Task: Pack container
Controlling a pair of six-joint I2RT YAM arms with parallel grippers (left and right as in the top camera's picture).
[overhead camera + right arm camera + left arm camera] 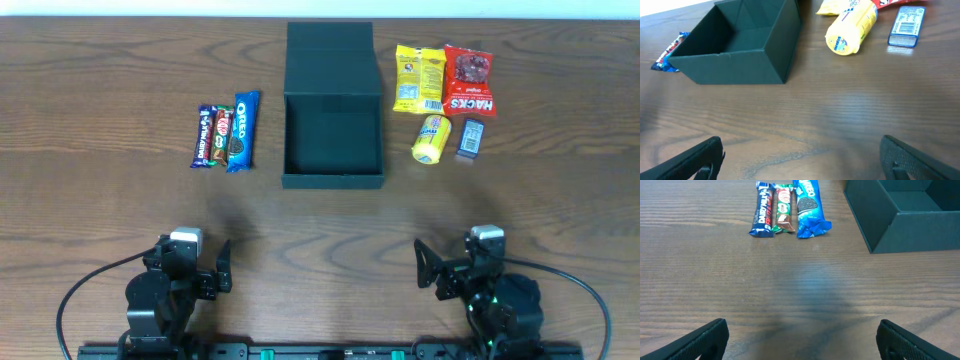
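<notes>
PACKING YET TO BEGIN: The dark green container (333,181) stands open and empty at the middle of the wooden worktop (100,210), its lid flap (330,45) folded back at 12 o'clock. Both arms sit at the near edge. The left end effector (802,332) and the right end effector (802,150) each have their fingers spread wide apart and hold nothing.

From the left end effector the container lies well apart at about 1 o'clock; from the right one, at about 11 o'clock.

At the container's 9 o'clock three bars lie side by side: a Dairy Milk bar (204,136), a green-and-brown bar (222,136) and an Oreo packet (242,131). At its 3 o'clock are a yellow packet (419,78), a red Hacks packet (469,80), a yellow roll (432,139) and a small blue box (471,138).

The first pick looks best split by side, each arm taking its own group. On the left, the Oreo packet is the likely opener, since its edge toward the container is free. The fingers should close across its narrow width, lift it clear of the wall and release it low at one end of the box. The roll may trundle off if nudged. Only one arm should be above the box at a time.
</notes>
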